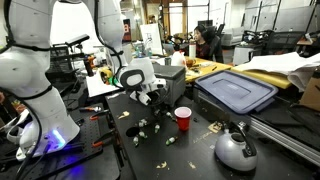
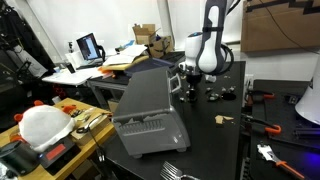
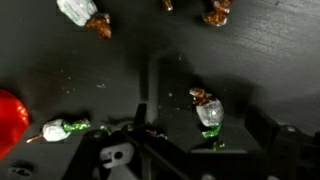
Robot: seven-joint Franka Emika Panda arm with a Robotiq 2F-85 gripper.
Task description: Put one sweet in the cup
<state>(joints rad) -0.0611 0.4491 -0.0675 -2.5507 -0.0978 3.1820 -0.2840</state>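
Dark and strewn with wrapped sweets [image 1: 143, 126], the table [image 1: 150, 155] lies under the tool [image 1: 152, 97], jaws spread wide above one green-wrapped sweet [image 3: 208, 113], apparently lined up to pinch it, while the red cup [image 1: 183, 118] stands upright nearby to receive it.

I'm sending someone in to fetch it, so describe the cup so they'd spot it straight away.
Start at the black table. Among the scattered wrapped sweets, near the rounded silver kettle, stands the cup. It is red with a pale inside, small, upright, shorter than the kettle.
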